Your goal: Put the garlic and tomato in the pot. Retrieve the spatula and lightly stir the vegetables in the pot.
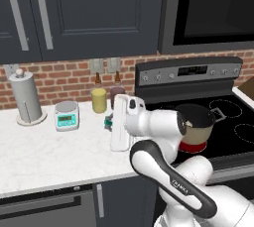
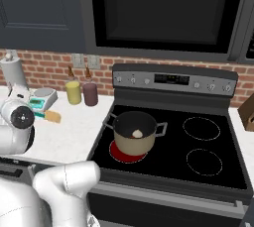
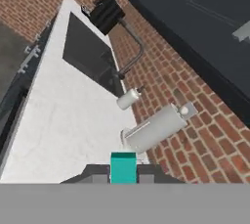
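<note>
The gripper (image 3: 123, 178) is clamped on the spatula (image 3: 123, 168), whose teal-green handle stands up between the two dark finger tips at six o'clock in the hand view. In the right base view the yellow-orange blade (image 2: 52, 116) of that spatula lies low over the white counter (image 2: 74, 132), at about three o'clock from the arm's round wrist and at five o'clock from the small scale (image 2: 42, 98). The pot (image 2: 134, 137) sits on the front left burner of the stove (image 2: 198, 161), which glows red beneath it, and the garlic (image 2: 137, 134) rests inside against the dark bottom; the tomato cannot be made out in either base view. In the left base view the pot (image 1: 196, 124) shows at three o'clock from the arm's forearm, partly hidden by it. At twelve o'clock from the scale (image 1: 66, 114) runs the brick wall, with a yellow bottle (image 1: 98, 98) and a maroon bottle (image 1: 117, 94) side by side at its two o'clock, and a paper towel roll (image 1: 25, 96) at its nine o'clock. The hand view looks along the counter toward a dark sink (image 3: 90, 59) with a curved tap (image 3: 129, 54)
</note>
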Controlling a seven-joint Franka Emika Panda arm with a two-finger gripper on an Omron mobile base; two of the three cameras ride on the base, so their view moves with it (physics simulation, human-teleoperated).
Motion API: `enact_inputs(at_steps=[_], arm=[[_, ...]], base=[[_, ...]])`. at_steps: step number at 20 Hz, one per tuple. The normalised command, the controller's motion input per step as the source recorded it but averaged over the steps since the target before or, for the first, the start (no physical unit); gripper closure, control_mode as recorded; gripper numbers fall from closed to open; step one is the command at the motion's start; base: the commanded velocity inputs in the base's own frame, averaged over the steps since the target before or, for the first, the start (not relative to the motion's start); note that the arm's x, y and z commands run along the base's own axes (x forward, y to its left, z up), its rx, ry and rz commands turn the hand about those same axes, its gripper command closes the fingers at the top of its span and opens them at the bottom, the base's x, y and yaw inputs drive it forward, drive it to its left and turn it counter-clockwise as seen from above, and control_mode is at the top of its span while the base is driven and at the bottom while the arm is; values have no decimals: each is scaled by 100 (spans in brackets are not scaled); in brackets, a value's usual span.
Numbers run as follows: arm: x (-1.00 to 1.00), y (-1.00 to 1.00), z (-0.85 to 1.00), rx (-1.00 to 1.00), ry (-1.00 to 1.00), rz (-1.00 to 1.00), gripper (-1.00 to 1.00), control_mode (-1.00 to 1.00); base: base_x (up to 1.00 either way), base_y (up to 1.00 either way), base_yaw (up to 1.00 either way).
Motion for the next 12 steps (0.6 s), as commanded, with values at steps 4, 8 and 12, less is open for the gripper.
enact_inputs(at_steps=[4, 8, 12], arm=[[-7, -69, 100, 49, 20, -44, 100, -100], [-6, -86, 100, 48, 19, -42, 100, -100], [-2, -98, 100, 43, 17, -40, 100, -100]], base=[[0, 0, 0], [0, 0, 0], [0, 0, 0]])
